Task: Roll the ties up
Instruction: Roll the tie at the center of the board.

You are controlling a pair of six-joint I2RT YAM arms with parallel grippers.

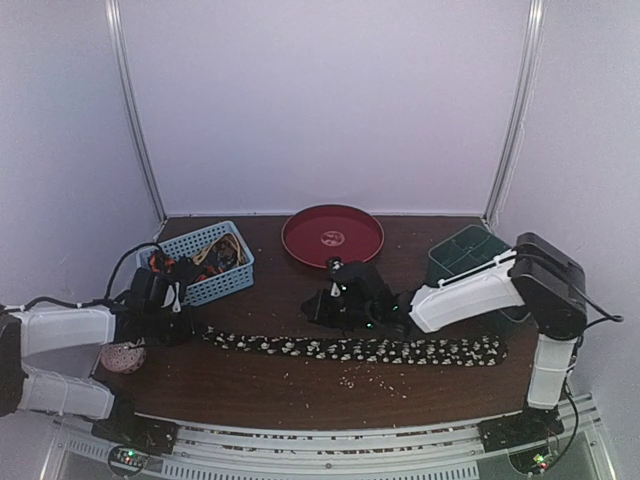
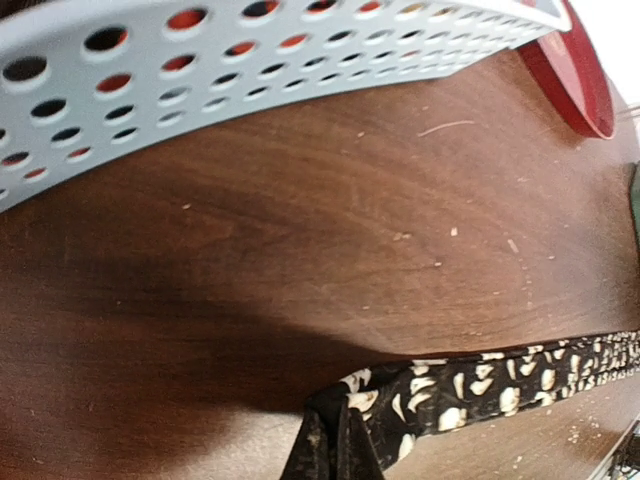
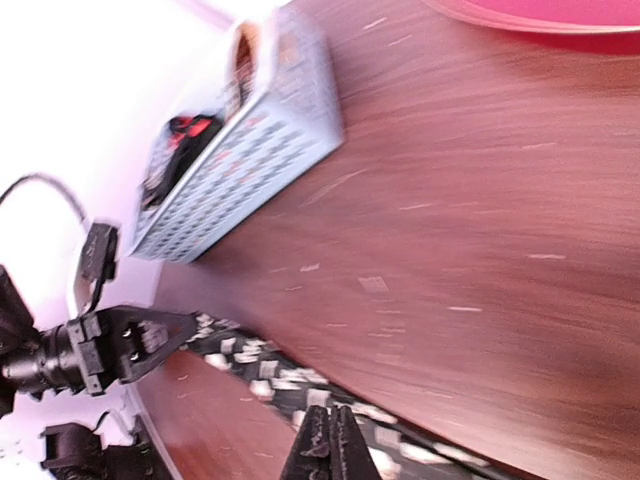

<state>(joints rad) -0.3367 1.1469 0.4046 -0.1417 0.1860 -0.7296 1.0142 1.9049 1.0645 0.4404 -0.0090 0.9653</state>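
Top external view has the speckled tie (image 1: 350, 348) stretched flat along the surface (image 1: 300, 395), with the left end effector (image 1: 185, 322) clamped on its left tip and the right end effector (image 1: 318, 308) closed up at its middle, so I'd curl that tip over tight and keep the edges lined up.
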